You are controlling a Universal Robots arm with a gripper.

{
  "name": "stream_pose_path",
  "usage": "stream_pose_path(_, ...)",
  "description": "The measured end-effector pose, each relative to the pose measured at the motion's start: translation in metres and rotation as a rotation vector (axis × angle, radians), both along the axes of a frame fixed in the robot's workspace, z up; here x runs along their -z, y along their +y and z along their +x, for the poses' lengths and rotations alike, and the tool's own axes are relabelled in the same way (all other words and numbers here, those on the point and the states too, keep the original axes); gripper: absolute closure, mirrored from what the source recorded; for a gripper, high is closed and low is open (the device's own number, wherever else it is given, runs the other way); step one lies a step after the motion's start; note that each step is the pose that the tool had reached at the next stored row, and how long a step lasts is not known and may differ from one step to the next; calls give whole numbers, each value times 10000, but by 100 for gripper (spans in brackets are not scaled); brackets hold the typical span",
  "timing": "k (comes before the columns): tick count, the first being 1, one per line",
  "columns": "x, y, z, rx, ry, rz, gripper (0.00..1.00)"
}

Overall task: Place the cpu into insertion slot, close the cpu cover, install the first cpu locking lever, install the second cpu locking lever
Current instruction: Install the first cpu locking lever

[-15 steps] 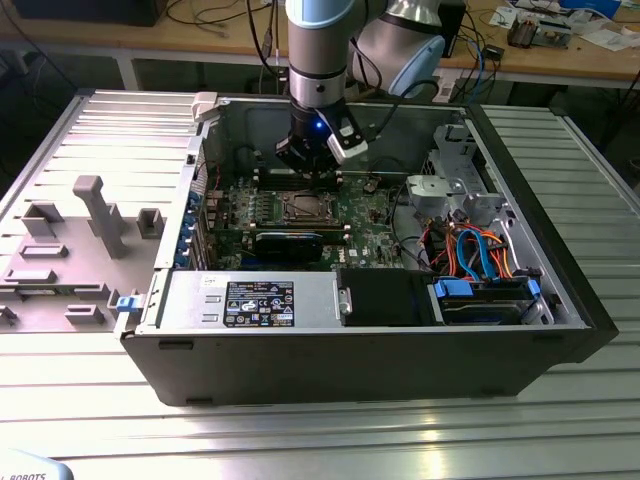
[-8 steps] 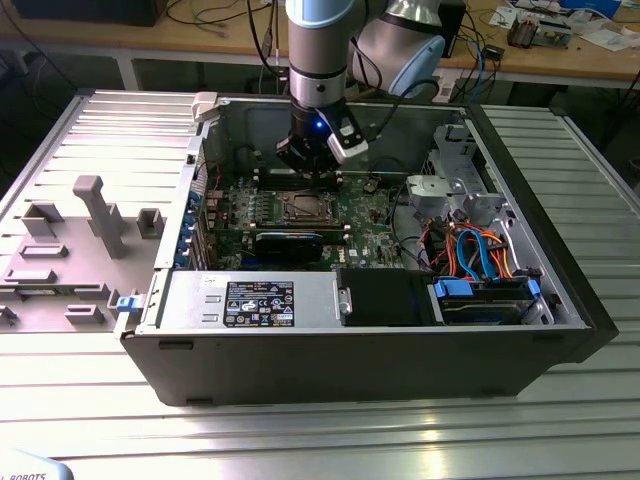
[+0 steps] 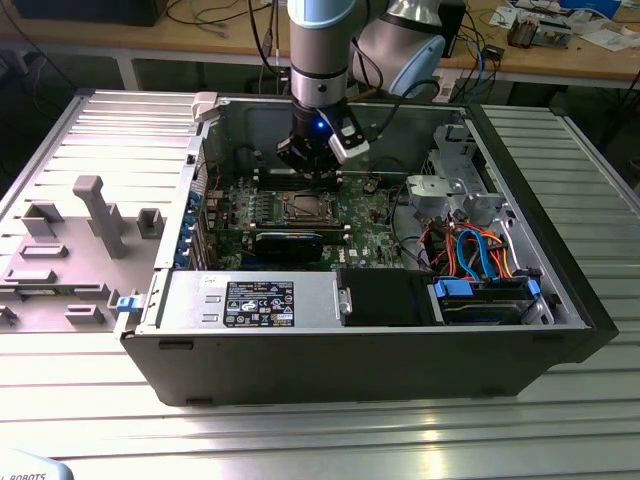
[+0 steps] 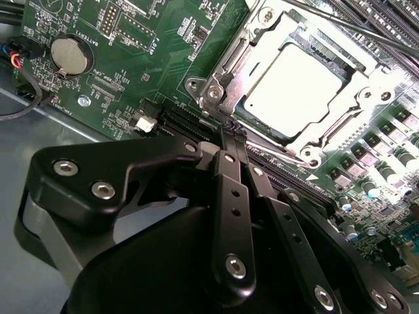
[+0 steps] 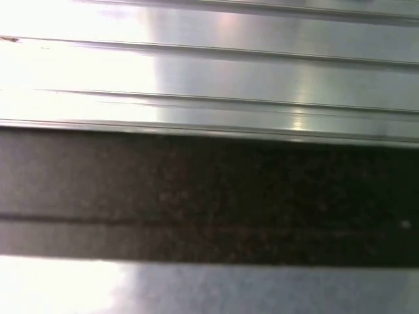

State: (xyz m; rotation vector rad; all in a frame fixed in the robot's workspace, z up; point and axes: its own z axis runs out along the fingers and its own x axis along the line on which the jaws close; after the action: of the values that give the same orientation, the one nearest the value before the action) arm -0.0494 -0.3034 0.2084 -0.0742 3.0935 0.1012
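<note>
The cpu [image 4: 294, 82] lies flat in the insertion slot [image 3: 304, 208] on the green board, its pale metal top facing up. The silvery cpu cover [image 4: 229, 65] lies down around it, and the chip shows through its window. A thin lever rod [image 4: 278, 149] runs along the socket edge nearest my fingertips, and a second rod [image 4: 340, 26] runs along the opposite edge. My gripper [image 4: 234, 133] is shut, its black tips pressed together right at the socket's near edge. I cannot tell if they pinch the rod. In the exterior view the gripper [image 3: 312, 178] hangs just behind the socket.
The open computer case [image 3: 360, 350] stands on a ribbed metal table [image 5: 209, 72]. A long black card [image 3: 288, 242] lies in front of the socket, and black memory slots [image 4: 386, 19] lie beyond it. Cables and a drive cage [image 3: 480, 250] fill the exterior view's right. A grey fixture tray [image 3: 80, 240] sits outside, left.
</note>
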Motion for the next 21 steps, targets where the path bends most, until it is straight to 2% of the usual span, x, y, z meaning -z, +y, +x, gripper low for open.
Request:
stream_pose_path(7,16,0,12,1,-1,-29,89)
stream_pose_path(10,30,0,14,-1,-2,-88,89)
stream_pose_path(13,36,-1,14,0,0,-112,89)
stream_pose_path(21,59,-1,16,2,-2,-130,89)
